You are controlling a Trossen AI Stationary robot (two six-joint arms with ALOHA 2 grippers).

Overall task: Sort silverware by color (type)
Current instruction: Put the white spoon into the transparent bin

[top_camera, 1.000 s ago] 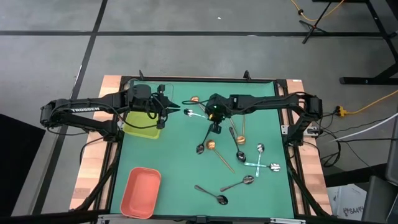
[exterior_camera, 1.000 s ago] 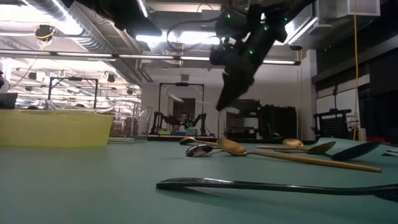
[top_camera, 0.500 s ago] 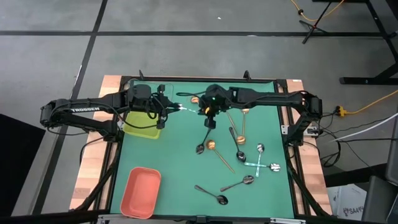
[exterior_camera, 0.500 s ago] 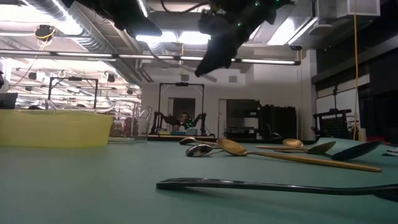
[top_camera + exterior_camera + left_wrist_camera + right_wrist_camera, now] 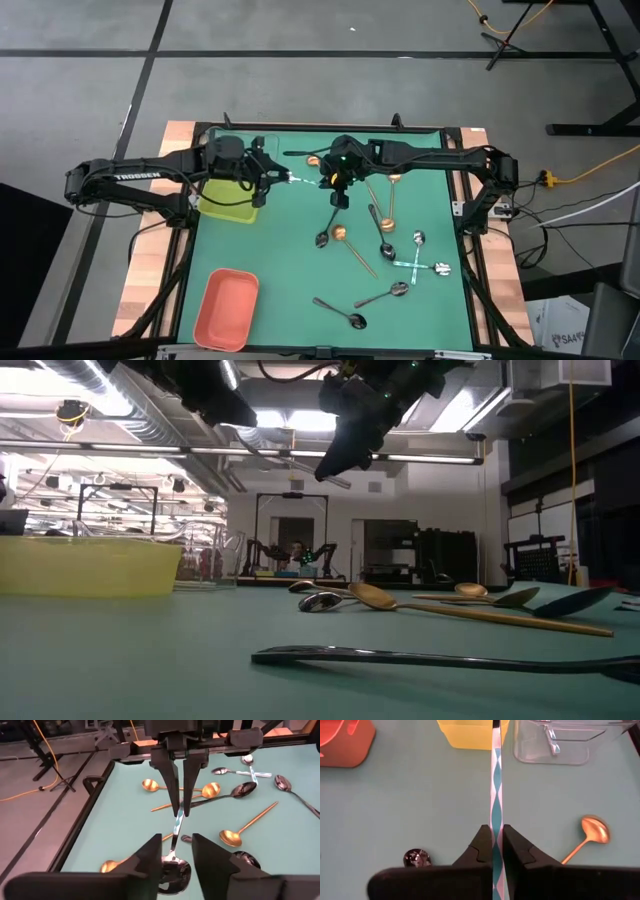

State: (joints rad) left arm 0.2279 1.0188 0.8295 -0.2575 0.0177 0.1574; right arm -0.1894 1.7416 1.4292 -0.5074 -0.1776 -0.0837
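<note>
At upper centre of the high view, the right gripper (image 5: 334, 181) pinches a silver spoon (image 5: 303, 179) whose bowl sits between the left gripper's (image 5: 272, 175) parted fingers; left should clamp before right lets go.

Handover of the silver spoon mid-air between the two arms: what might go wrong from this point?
1. The right gripper pinches only the thin handle of the silver spoon; it may pivot or slip.
2. The left gripper is open around the bowl end; if the right gripper releases before it closes, the spoon probably drops onto the mat.
3. A drop could land short of the clear tray, among the gold spoons.
</note>
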